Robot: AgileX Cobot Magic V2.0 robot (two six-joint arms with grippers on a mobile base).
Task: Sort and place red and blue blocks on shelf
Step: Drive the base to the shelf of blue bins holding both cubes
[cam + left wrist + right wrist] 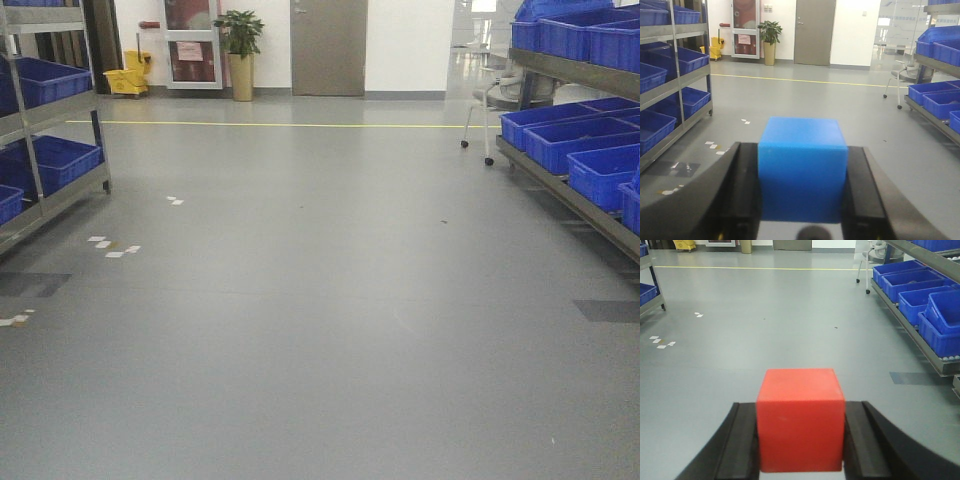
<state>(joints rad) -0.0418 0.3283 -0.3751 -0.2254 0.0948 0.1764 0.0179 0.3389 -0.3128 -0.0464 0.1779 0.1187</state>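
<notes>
In the left wrist view my left gripper [802, 150] is shut on the blue block [803, 172], with a black finger pressed against each side. In the right wrist view my right gripper [800, 407] is shut on the red block [800, 420] in the same way. Both blocks are held above the grey floor. One steel shelf [40, 190] runs along the left and another shelf [565, 185] along the right; they appear again as the left shelf [687, 80] and the right shelf [912, 327]. Neither gripper shows in the front view.
Blue bins [590, 165] fill both shelves. A wide grey floor aisle [320, 300] lies between them, with white tape marks [112, 246] and a yellow line [280, 124]. Far back stand a door [328, 47], a potted plant [241, 55], a yellow mop bucket [128, 76] and a wheeled chair [490, 105].
</notes>
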